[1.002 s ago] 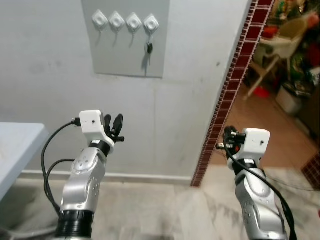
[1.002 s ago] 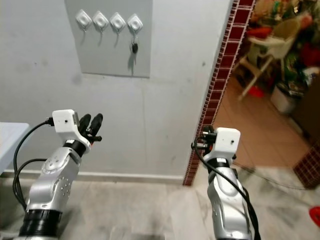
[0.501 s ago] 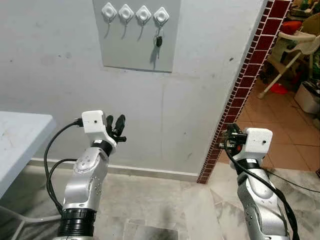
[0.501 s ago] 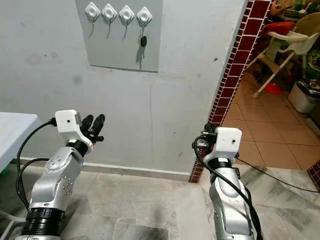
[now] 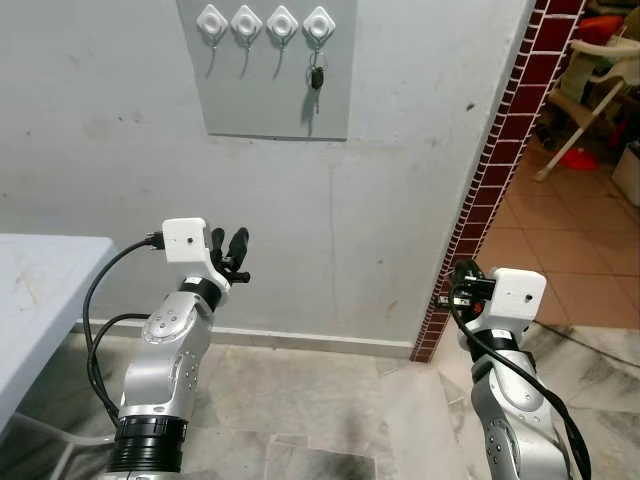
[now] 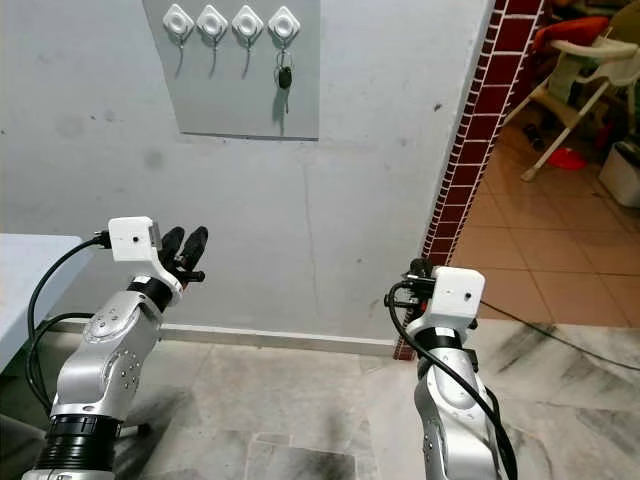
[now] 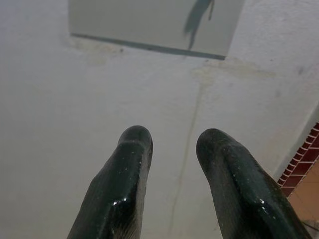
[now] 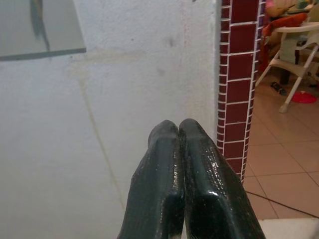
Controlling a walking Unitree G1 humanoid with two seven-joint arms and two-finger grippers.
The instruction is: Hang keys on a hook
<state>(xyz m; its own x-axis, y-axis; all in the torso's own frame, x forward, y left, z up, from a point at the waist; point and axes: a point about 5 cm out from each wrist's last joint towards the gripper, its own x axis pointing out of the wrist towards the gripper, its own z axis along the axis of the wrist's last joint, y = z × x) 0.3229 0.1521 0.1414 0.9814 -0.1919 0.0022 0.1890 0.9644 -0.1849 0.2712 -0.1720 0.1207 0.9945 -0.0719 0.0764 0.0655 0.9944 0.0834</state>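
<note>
Head views: keys (image 5: 317, 79) hang vertically, pointing down, from the rightmost of four white hooks (image 5: 319, 22) on a grey wall panel (image 5: 268, 110); brick pillar (image 5: 497, 170) to the right.
Left wrist view: left gripper (image 7: 172, 144), fingers spread, empty, facing wall.
Right wrist view: right gripper (image 8: 178, 130), fingers pressed together.

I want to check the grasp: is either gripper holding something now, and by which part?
Nothing is held. The left gripper is open and empty, the right gripper is shut on nothing. The keys hang on the rightmost hook.
</note>
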